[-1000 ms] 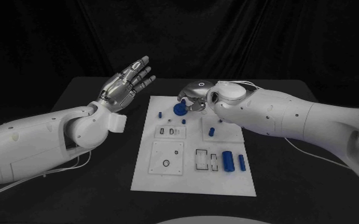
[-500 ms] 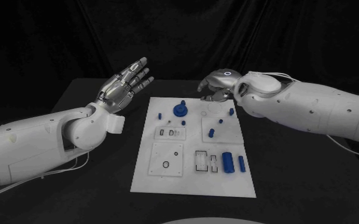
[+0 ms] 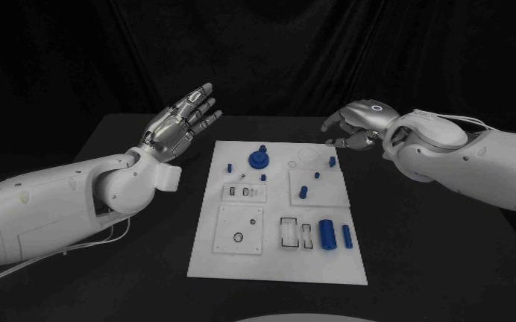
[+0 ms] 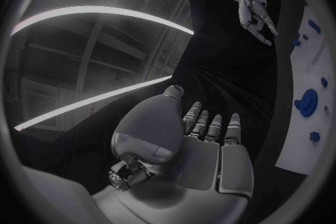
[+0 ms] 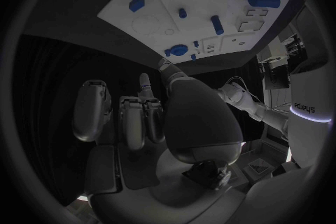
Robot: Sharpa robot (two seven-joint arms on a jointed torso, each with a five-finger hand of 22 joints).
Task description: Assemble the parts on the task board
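While the right hand point(image 3: 360, 124) hovers upper right, fingers curled on nothing, left hand point(image 3: 180, 122) spread, a careless reach could topple the blue knob point(image 3: 259, 157).

Left hand point(image 3: 180, 123) splayed, right hand point(image 3: 360, 123) curled.

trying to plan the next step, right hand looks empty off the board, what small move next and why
Probably bring the right hand back over the board toward a loose part, such as the small blue one at the far right corner. The hand hovers off the board's far right corner, fingers curled, holding nothing, and several blue parts lie unplaced.
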